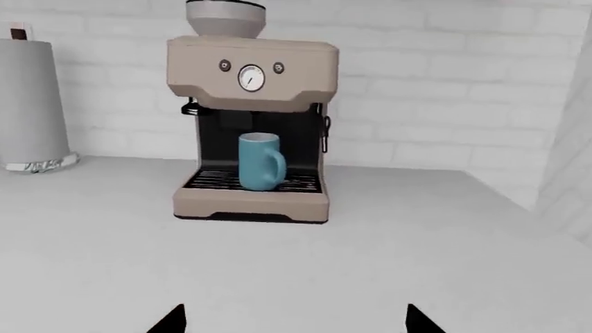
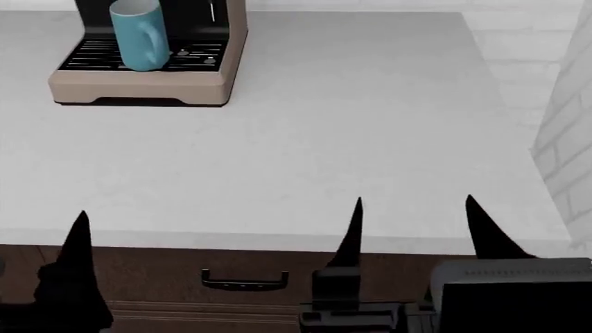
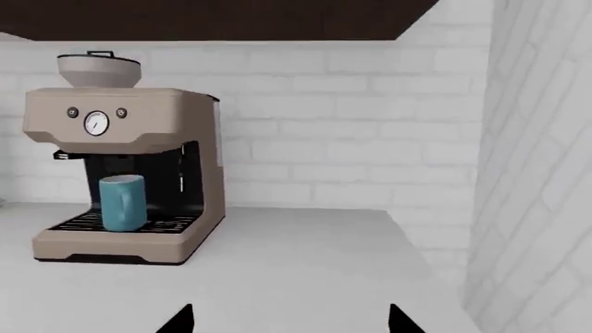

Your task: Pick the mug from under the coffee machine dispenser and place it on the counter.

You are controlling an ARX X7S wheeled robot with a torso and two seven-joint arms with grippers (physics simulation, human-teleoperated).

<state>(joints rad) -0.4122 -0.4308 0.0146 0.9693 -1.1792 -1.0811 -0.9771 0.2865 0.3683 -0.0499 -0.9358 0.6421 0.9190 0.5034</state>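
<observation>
The light-blue mug [image 1: 260,161] stands upright on the black drip tray of the beige coffee machine dispenser [image 1: 251,69], under its recess; its handle points toward the machine's right side. The mug also shows in the head view [image 2: 141,35] and the right wrist view [image 3: 121,202]. My left gripper [image 1: 296,318] is open and empty over the counter [image 1: 389,263], well short of the machine. My right gripper [image 2: 414,208] is open and empty at the counter's front edge [image 2: 351,239], to the right of the machine [image 3: 120,118]. Only one finger [image 2: 79,250] of the left gripper shows in the head view.
A grey paper-towel roll [image 1: 28,104] stands left of the machine. A white brick side wall [image 3: 536,173] bounds the counter on the right, and a brick back wall stands behind. Dark drawers with a black handle [image 2: 244,281] lie below the front edge.
</observation>
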